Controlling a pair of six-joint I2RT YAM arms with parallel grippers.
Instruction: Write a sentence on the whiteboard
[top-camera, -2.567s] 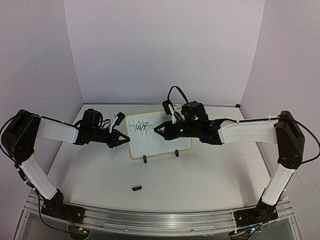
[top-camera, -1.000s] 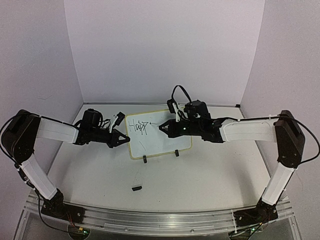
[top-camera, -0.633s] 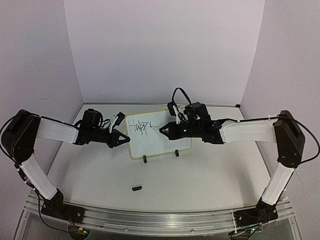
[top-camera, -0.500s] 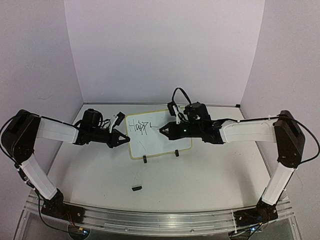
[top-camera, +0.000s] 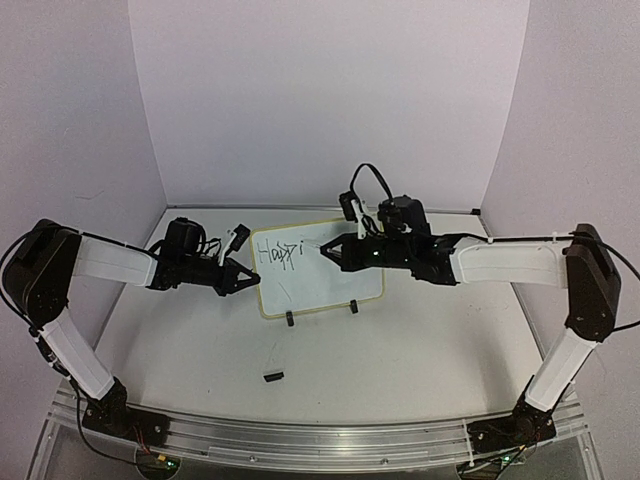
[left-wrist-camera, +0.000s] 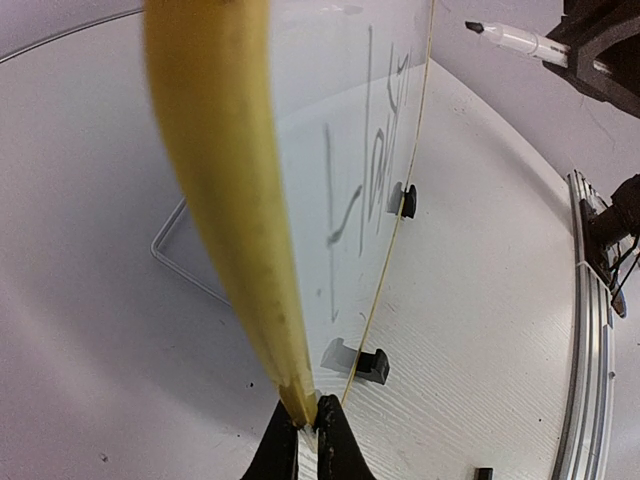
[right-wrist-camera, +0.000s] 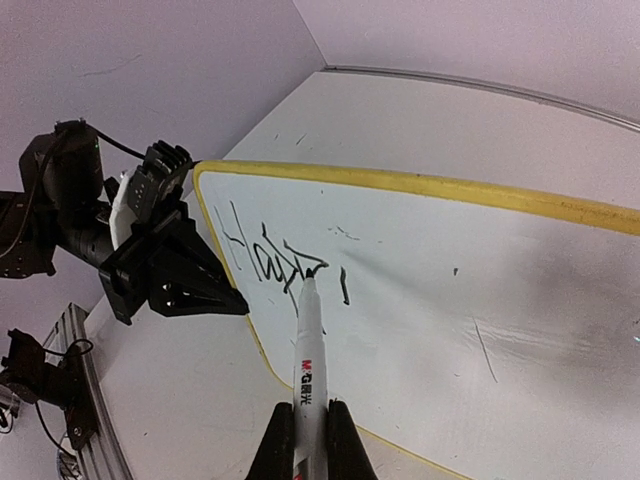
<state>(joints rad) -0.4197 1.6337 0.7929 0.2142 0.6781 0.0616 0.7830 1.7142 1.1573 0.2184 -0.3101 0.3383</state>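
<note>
1. Where the table (top-camera: 420, 350) lies nearest the arm bases, we see a small black piece (top-camera: 272, 376) lying alone, well apart from the board.
2. Beyond it, mid-table, the board (top-camera: 330, 285) stands tilted back on two black feet (top-camera: 290, 319).
3. We find the left gripper (top-camera: 250, 280) at the board's left edge; its wrist view shows the fingers (left-wrist-camera: 283, 440) pinched tight on the yellow rim (left-wrist-camera: 215, 190).
4. From the right, the right gripper (top-camera: 332, 252) reaches over the board's face, its fingers (right-wrist-camera: 277, 440) clamped on a white marker (right-wrist-camera: 308, 350).
5. On the board's upper left we read the writing (right-wrist-camera: 275, 255) as "Happi"; the marker's tip sits just beside the last stroke, though we cannot tell whether it touches.
</note>
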